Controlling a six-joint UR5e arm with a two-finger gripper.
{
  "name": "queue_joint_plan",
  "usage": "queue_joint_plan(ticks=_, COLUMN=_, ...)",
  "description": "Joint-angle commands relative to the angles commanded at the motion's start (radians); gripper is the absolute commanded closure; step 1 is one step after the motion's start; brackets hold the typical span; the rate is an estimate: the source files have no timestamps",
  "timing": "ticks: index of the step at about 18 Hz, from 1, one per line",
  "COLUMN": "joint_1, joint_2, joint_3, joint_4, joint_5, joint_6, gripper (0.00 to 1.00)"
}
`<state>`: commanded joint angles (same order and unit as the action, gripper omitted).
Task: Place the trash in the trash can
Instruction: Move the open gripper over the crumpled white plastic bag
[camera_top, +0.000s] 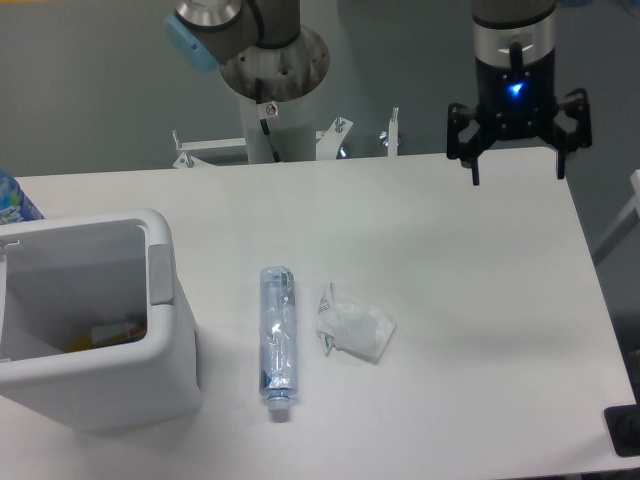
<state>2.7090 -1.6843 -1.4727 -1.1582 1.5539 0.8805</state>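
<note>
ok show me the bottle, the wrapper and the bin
bottle (278, 340), fixed camera, middle of its flattened body
wrapper (355, 330), fixed camera, centre of the crumpled plastic
bin (168, 330), fixed camera, right outer wall

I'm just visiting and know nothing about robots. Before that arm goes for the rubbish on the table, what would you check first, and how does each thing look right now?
1. Gripper open and empty: ok, fingers spread, nothing between them.
2. Wrapper reachable: ok, lies alone on the table, apart from the bottle.
3. Bottle reachable: ok, lies flat between trash can and wrapper.
4. Trash can open on top: ok, no lid.
5. Room inside the can: cannot tell fully; something yellowish lies at the bottom.
6. Path from gripper to trash: ok, nothing stands between.
</note>
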Motion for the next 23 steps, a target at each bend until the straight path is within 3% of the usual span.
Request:
queue_joint_plan(ticks=11, joint_1=-0.012, joint_2=-0.029, joint_3=-0.038, joint_4=0.0, joint_5=0.0, joint_6=-0.011, gripper=0.0)
queue_joint_plan(ticks=14, joint_1=-0.034, joint_2=-0.038, joint_3=-0.092, joint_4=0.005, joint_5=0.0, joint_6=-0.105, gripper=0.0)
queue_joint_plan(ticks=18, joint_1=-0.083, joint_2=-0.086, joint_3=-0.1, joint_4=0.028, joint_5=-0.012, joint_6=-0.23, gripper=0.0)
queue_joint_plan(ticks=23, joint_1=-0.114, joint_2=-0.141, joint_3=-0.123, joint_4=0.028, joint_5=-0.175, joint_6=-0.346, gripper=0.0)
